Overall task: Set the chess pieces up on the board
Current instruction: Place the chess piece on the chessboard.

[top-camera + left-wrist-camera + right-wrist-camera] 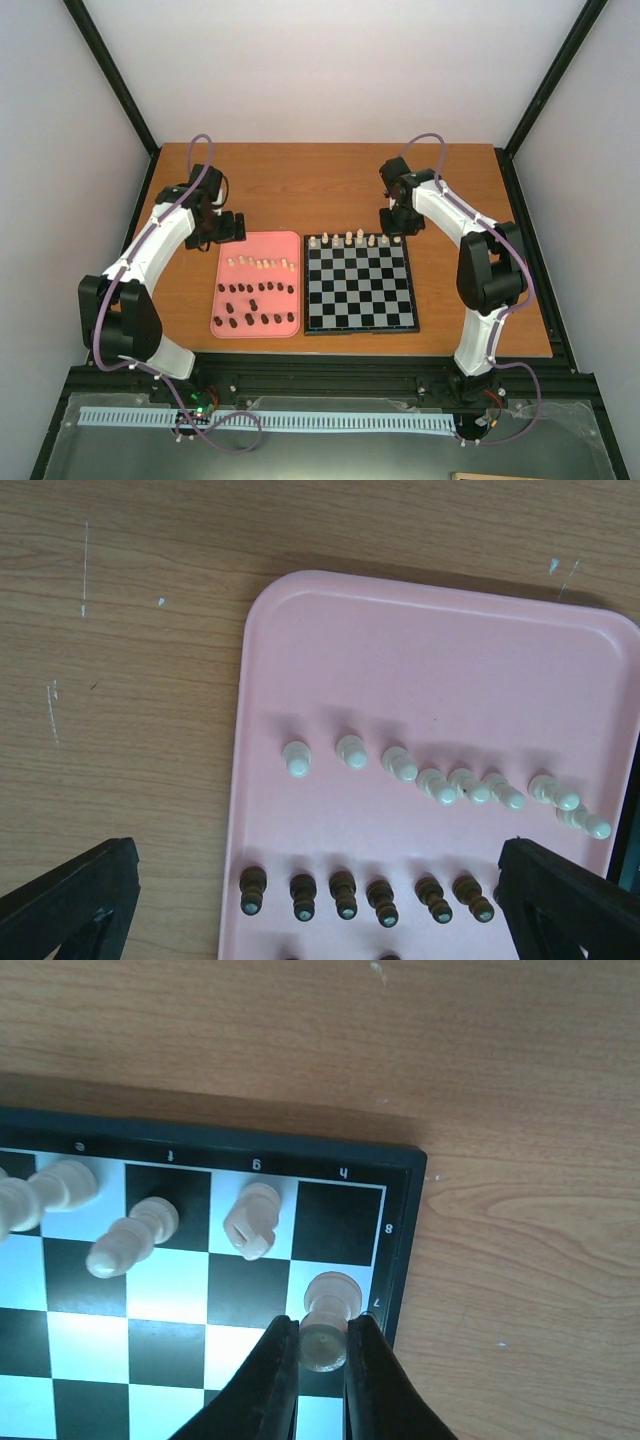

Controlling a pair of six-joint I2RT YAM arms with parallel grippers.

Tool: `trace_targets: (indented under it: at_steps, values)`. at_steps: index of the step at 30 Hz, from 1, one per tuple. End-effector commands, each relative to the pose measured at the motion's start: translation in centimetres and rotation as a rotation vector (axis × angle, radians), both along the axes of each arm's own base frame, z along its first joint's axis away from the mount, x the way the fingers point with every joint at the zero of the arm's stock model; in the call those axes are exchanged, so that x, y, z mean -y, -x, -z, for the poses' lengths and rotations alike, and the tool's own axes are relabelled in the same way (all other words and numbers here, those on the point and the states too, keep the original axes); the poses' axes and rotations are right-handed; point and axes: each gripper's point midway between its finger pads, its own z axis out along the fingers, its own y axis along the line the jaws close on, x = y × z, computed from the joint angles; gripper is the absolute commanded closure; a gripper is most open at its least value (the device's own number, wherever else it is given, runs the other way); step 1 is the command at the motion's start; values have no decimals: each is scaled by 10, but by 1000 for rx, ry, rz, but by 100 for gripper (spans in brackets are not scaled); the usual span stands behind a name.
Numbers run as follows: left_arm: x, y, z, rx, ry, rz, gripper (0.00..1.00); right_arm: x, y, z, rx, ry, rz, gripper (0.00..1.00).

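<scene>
The board [360, 300] lies right of centre, with several cream chess pieces [348, 239] along its far edge. My right gripper [322, 1345] is shut on a cream rook held in the air above the board, near its right border [400, 1220]. A cream knight [250, 1222] and other cream pieces [128, 1243] stand to its left. My left gripper [315, 905] hangs open over the pink tray [400, 660], with nothing between its fingers [70, 900]. A row of cream pieces [440, 785] and a row of dark brown pieces [345, 895] stand in the tray.
The pink tray [222, 290] sits just left of the board, almost touching it. Bare wooden table [300, 180] stretches behind both. Black frame rails run along the table's sides and near edge [330, 365].
</scene>
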Motion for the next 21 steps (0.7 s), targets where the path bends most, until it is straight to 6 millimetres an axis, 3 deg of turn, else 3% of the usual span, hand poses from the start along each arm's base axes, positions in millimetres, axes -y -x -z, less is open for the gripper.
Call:
trace_targets:
  at_steps: [1, 21]
  values:
    - [2, -13, -15, 54, 16, 8, 0, 8, -5, 3, 19, 0, 9, 97]
    - [0, -7, -18, 60, 8, 9, 0, 6, -7, 33, -9, -7, 12, 97]
